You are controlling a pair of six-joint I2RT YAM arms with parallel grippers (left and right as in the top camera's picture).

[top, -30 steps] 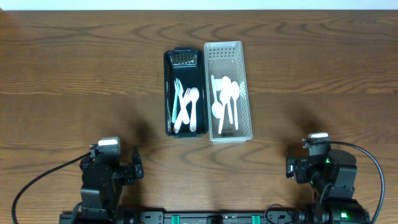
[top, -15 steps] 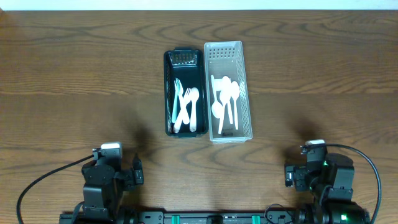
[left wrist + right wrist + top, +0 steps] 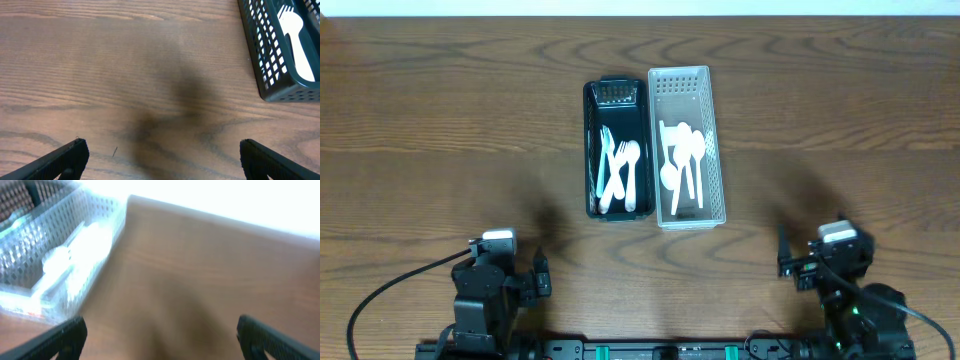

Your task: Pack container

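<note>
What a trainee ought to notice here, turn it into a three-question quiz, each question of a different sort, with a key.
1. True or false: the white basket beside the black basket is empty.
2. The left fingers and the right fingers hold: A) nothing, B) a spoon each, C) a basket between them.
3. Short answer: which basket holds the fork that shows in the left wrist view?

Key
1. False: white cutlery lies in it.
2. A: both pairs are spread wide over bare table.
3. The black basket.
</note>
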